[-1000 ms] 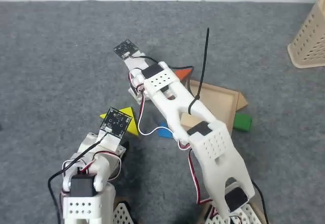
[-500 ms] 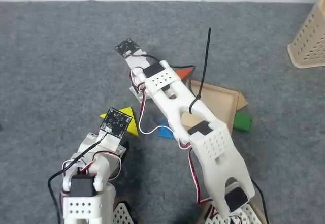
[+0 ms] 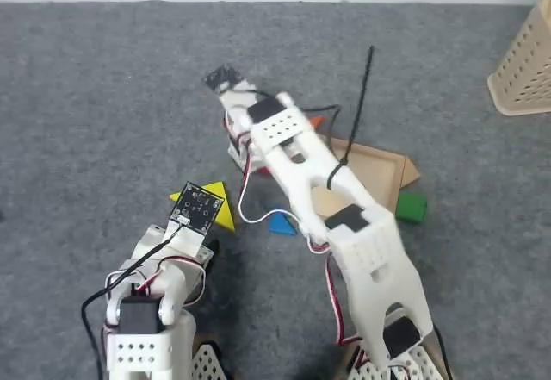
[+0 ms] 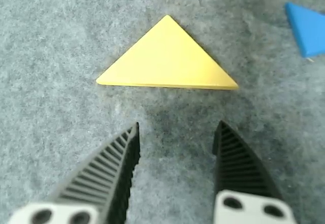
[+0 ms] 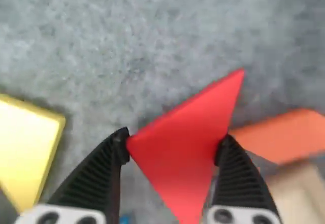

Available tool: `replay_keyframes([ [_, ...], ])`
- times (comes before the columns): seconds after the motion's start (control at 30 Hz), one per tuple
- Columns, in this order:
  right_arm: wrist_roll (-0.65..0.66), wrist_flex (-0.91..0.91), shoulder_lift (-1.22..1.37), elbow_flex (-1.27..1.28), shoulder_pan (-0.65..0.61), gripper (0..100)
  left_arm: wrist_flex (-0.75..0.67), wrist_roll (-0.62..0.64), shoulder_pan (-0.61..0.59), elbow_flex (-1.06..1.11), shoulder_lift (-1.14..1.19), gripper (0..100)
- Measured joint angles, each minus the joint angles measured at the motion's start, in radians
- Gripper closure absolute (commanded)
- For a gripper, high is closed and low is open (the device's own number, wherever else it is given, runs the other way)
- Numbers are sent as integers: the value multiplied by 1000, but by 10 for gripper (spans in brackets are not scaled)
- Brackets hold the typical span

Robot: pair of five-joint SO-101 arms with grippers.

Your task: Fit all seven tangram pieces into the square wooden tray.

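Red triangle [image 5: 188, 122] sits clamped edge to edge in my right gripper [image 5: 173, 136], just beside a corner of the wooden tray [image 3: 379, 173], with the orange piece [image 5: 284, 137] lying between them. My left gripper [image 4: 177, 126] hangs part open and empty, its jaws pointing at the long edge of the yellow triangle [image 4: 167, 56]. I judge the right arm nearer the tray.

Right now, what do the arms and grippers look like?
Left arm and right arm are white plastic with perforated shells, black servos and red, white and black wires; a black cable tie sticks off the right one. Left gripper and right gripper have black ribbed fingers.
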Motion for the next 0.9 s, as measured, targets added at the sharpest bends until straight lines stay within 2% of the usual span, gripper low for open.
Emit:
replay_keyframes([
  [0.2,153,161,-226,0,49,912,0,0,0,0,0,780],
  [0.33,404,342,-325,0,89,912,0,0,0,0,0,780],
  [0.47,655,446,-348,31,206,912,0,0,0,0,0,780],
  [0.63,812,405,-347,180,319,912,0,0,0,0,0,780],
  [0.8,830,178,-315,331,334,907,0,0,2,0,0,780],
  [0.9,824,133,-308,342,334,909,0,0,0,0,0,780],
])
